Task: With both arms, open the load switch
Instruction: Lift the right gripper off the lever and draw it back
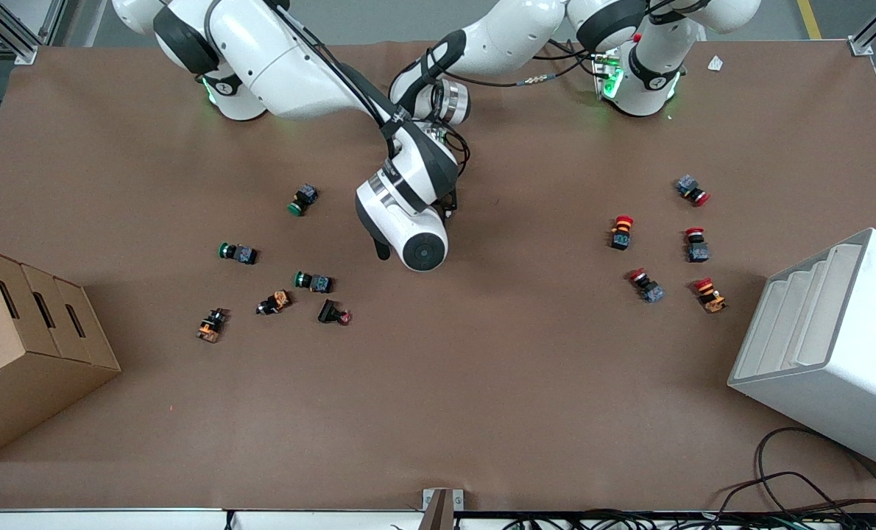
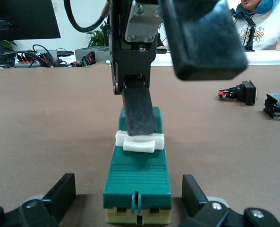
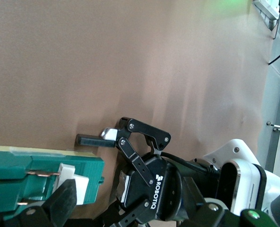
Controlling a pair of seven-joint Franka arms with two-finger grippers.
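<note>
Your left gripper (image 2: 129, 191) sits low at the table with its jaws spread. Its two fingers (image 2: 62, 191) flank the load switch (image 2: 137, 177), one on each long side, with a clear gap to the green body on both.

Your right gripper (image 2: 175, 94) hangs directly above the left one, also spread wide. One of its fingers (image 2: 140, 111) points straight down, and its tip meets the white toggle (image 2: 140, 141) on top of the switch. The other finger is raised over the left gripper.

Out from the grippers toward the right arm's end lie the green-capped push-buttons (image 1: 304, 199), then a cardboard box (image 1: 26, 331). Toward the left arm's end, well apart from both grippers, lie the red-capped push-buttons (image 1: 621, 230) and a white bin (image 1: 835, 331).
</note>
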